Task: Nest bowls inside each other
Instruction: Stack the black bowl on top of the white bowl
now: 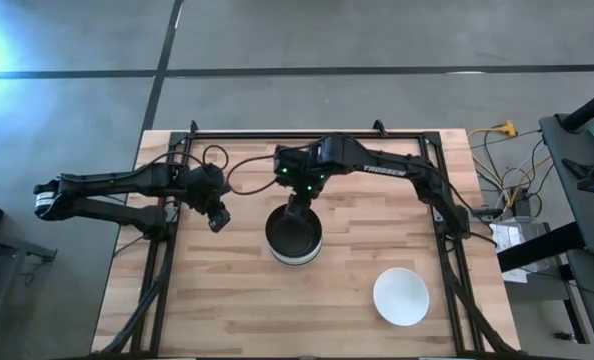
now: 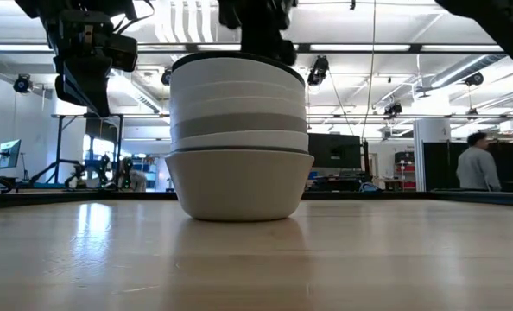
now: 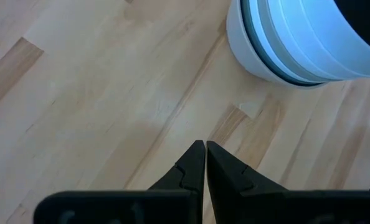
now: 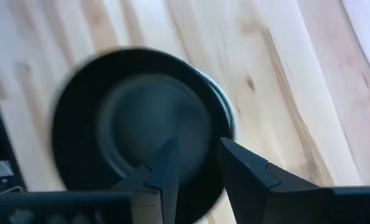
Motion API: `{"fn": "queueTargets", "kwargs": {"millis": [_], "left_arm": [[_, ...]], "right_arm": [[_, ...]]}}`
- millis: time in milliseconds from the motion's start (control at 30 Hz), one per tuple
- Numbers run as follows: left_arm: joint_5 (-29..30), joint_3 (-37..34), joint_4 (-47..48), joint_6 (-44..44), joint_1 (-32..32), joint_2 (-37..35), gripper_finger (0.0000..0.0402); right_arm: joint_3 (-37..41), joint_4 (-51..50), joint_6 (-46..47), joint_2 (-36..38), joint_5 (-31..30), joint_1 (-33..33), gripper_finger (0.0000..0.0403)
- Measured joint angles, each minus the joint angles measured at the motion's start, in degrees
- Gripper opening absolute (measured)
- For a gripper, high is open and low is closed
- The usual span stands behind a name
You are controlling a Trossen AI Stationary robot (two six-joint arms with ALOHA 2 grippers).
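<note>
A stack of several nested bowls [image 1: 294,240] stands on its white bottom bowl mid-table, seen in the low view as white and grey layers [image 2: 239,138]. A black bowl [image 4: 135,124] sits on top. My right gripper [image 4: 199,146] is open and points down over the black bowl's far rim [image 1: 297,208]. One white bowl [image 1: 400,296] rests alone toward the near right. My left gripper [image 3: 203,146] is shut. It hovers left of the stack [image 3: 297,50], above bare wood [image 1: 217,215]. My right gripper comes from above, pointing down, with one finger [image 4: 166,168] over the black bowl's inside and the other [image 4: 241,168] by its rim [image 4: 225,118]. I cannot tell whether either finger touches the bowl. The bowl sits nested on the stack.
A black metal frame [image 1: 307,133] runs along the far edge and down both sides of the wooden table [image 1: 227,310]. Cables and equipment [image 1: 512,200] lie past the right edge. A person [image 2: 475,164] stands far back in the room.
</note>
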State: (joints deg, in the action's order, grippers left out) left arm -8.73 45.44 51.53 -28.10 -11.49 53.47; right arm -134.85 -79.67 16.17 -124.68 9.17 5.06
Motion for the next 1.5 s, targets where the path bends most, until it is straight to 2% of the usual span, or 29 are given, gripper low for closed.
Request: {"fn": "queueTargets", "kwargs": {"millis": [167, 367, 467, 567, 833, 1133, 1333, 1500], "left_arm": [[0.42, -0.14, 0.02, 0.01, -0.02, 0.00, 0.0000], [0.72, -0.19, 1.37, 0.02, -0.02, -0.09, 0.0000], [5.67, -0.19, 5.39, -0.87, 0.02, -1.36, 0.0000], [12.30, -0.07, 7.88, -3.23, -0.02, -4.81, 0.0000], [23.57, 0.47, 5.29, -9.09, -0.03, -20.35, 0.0000], [25.66, 0.31, 1.96, -9.18, -0.02, -35.90, 0.0000], [25.99, -0.08, 2.09, -10.56, -0.02, -39.74, 0.0000], [25.96, -0.10, 2.07, -10.62, -0.02, -39.48, 0.0000]], "right_arm": [[-0.02, 6.24, -2.43, 0.24, 0.26, -2.25, 0.0093], [0.07, 8.74, -3.60, -2.98, 0.35, -4.52, 0.0033], [0.07, 8.85, -4.50, -4.40, -0.03, -5.89, 0.0012], [0.07, 9.07, -4.41, -5.57, -1.46, -7.46, 0.0009], [2.42, 11.59, -2.96, -5.75, -3.78, -9.19, 0.0009], [9.67, 15.11, -2.67, -5.75, -3.23, -9.18, 0.0008], [11.41, 15.75, -2.65, -5.75, -3.15, -9.18, 0.0008], [10.04, 17.30, -2.21, -5.62, -3.21, -9.15, 0.0008]]}}
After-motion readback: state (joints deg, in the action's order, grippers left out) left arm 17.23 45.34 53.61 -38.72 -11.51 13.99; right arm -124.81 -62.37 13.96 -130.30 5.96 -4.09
